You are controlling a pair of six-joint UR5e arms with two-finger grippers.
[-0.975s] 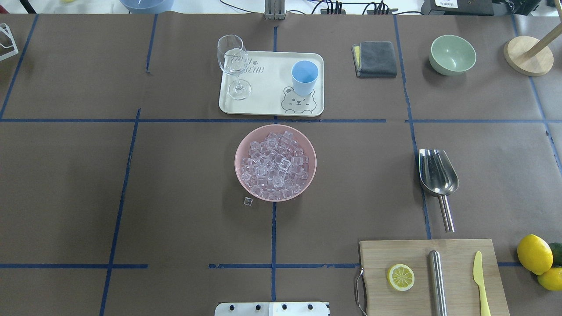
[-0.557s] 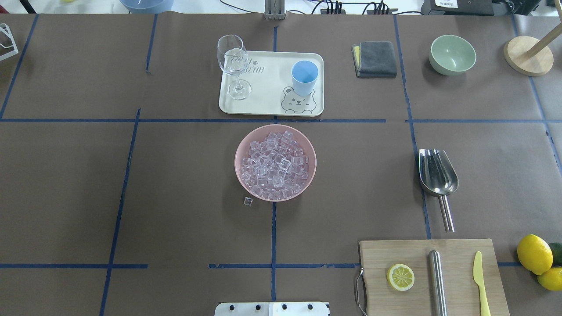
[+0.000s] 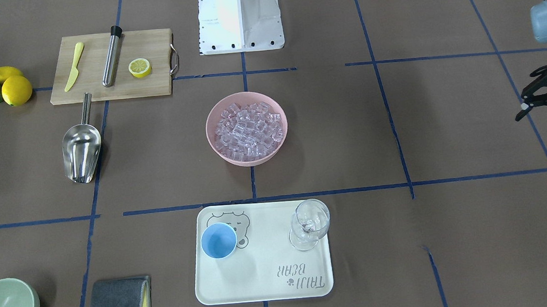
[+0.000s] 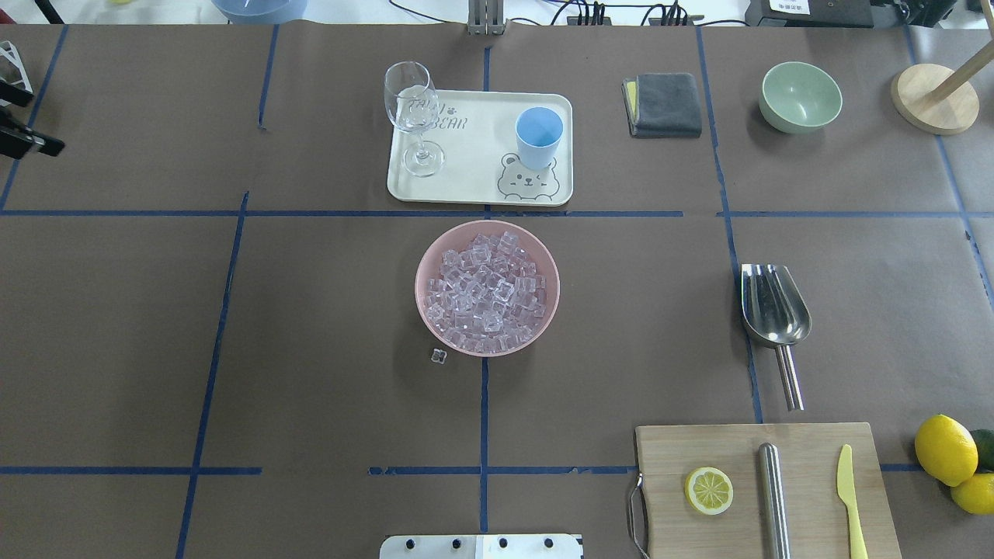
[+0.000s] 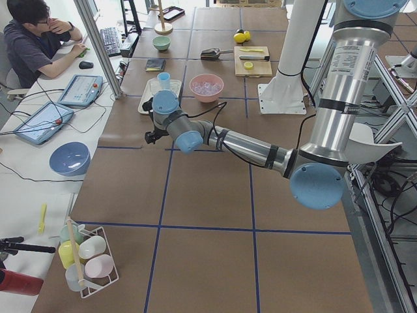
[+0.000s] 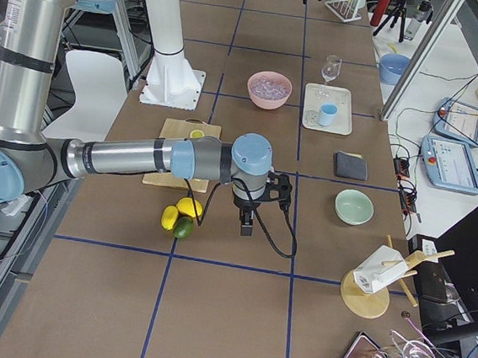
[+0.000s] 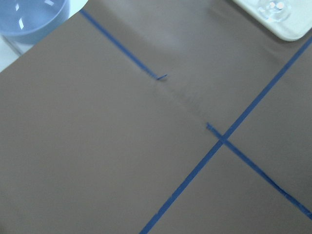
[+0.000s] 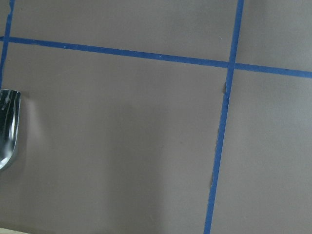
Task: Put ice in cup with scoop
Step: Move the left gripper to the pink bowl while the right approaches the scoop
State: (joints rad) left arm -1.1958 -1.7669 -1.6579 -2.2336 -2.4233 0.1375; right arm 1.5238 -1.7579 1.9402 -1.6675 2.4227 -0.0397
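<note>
The ice (image 4: 487,291) fills a pink bowl (image 4: 423,264) at the table's middle, and one loose cube (image 4: 439,355) lies in front of the bowl. The light-blue cup (image 4: 539,136) stands upright on a cream tray (image 4: 474,182) behind the bowl. The steel scoop (image 4: 773,307) lies on the table to the right, handle toward the robot; its edge shows in the right wrist view (image 8: 7,131). My left gripper (image 4: 43,123) is open and empty at the far left edge. My right gripper (image 6: 247,222) shows only in the exterior right view, past the lemons; it is open and empty.
A wine glass (image 4: 411,109) stands on the tray's left. A cutting board (image 4: 808,512) at the front right holds a lemon half, a steel cylinder (image 4: 771,497) and a yellow knife. Lemons (image 4: 945,449), a green bowl (image 4: 801,96) and a grey cloth (image 4: 664,105) lie on the right.
My left gripper has come into the overhead view at the far left edge. The ice, cup and scoop have not moved.
</note>
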